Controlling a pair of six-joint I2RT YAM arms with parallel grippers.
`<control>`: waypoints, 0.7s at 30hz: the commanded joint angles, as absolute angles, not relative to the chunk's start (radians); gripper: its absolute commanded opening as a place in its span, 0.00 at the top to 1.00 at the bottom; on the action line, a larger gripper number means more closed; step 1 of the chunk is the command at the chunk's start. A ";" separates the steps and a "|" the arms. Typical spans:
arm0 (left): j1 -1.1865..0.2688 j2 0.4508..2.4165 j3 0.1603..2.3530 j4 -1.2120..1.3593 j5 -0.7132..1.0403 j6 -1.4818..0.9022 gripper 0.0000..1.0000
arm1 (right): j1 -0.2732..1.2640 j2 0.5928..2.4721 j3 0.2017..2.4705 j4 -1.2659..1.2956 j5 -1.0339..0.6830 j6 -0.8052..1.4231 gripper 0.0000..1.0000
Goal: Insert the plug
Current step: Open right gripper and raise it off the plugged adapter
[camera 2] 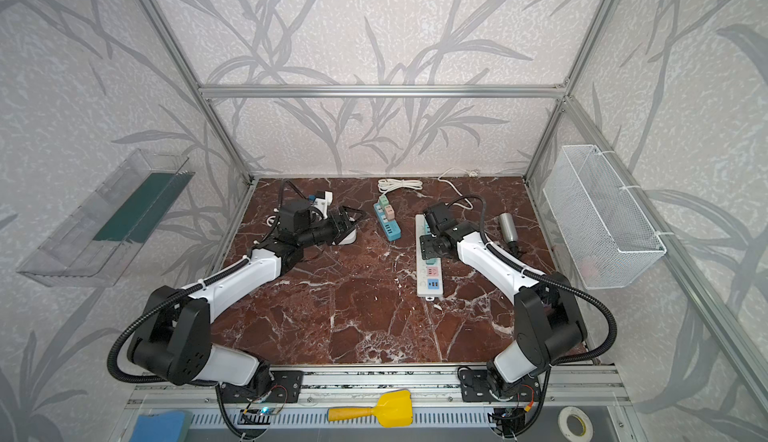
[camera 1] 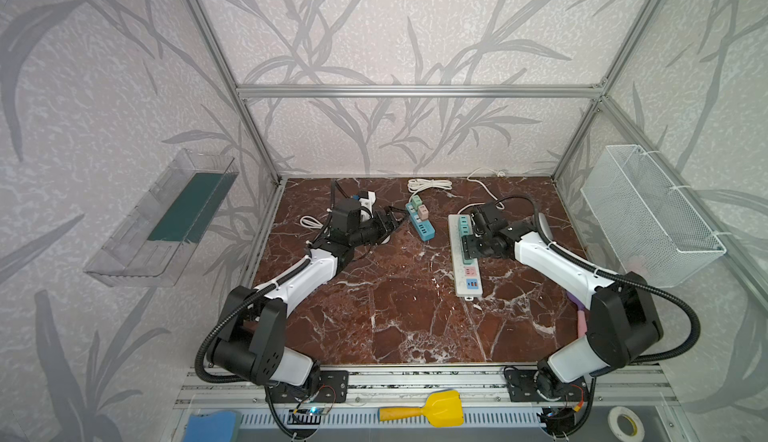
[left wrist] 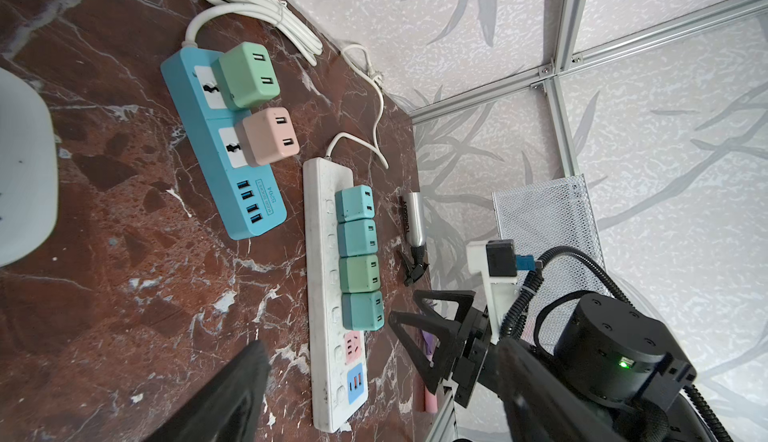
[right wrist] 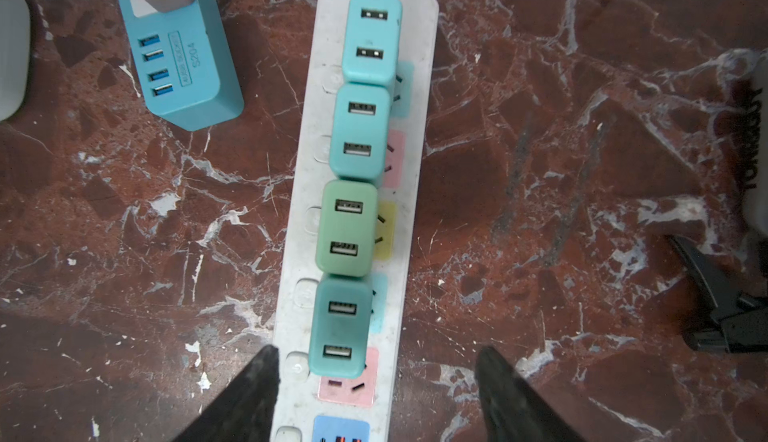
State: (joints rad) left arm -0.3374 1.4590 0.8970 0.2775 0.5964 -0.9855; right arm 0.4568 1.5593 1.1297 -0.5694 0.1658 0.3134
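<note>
Right gripper (right wrist: 377, 352) hangs low over the white power strip (right wrist: 405, 253), which lies along the right half of the marble table (camera 1: 395, 315), running back to front. Its fingers (right wrist: 249, 394) are spread wide with nothing between them, one on each side of the strip. Between them sits the teal charger plug (right wrist: 340, 328), the nearest of four chargers in a row; I can't tell whether it's pushed fully home. Just past it towards the front edge, a pink socket (right wrist: 349, 386) stands free.

That plug looks like a small hard plastic block; light, I'd say, with smooth, rounded sides that could slip. The two flat side faces are the place to pinch it, squarely, so the prongs go down straight; tilt it and they may bind. The strip looks light too and might skate on that polished top.

Left gripper (camera 1: 390, 222) hovers towards the back left, beside the blue power strip (left wrist: 230, 195); its fingers are apart and empty.
</note>
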 commanded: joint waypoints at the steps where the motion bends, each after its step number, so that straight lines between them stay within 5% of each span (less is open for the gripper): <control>1: -0.331 1.459 0.909 0.310 0.609 -0.989 0.13 | 0.448 1.537 1.129 -0.559 0.168 0.309 0.26; 21: -0.327 1.463 0.910 0.312 0.612 -0.991 0.14 | 0.403 1.628 1.053 -0.511 0.131 0.331 0.29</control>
State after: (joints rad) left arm -0.3317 1.4620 0.8970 0.2848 0.6025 -0.9874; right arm 0.4099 1.5967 1.0813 -0.4885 0.1333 0.3248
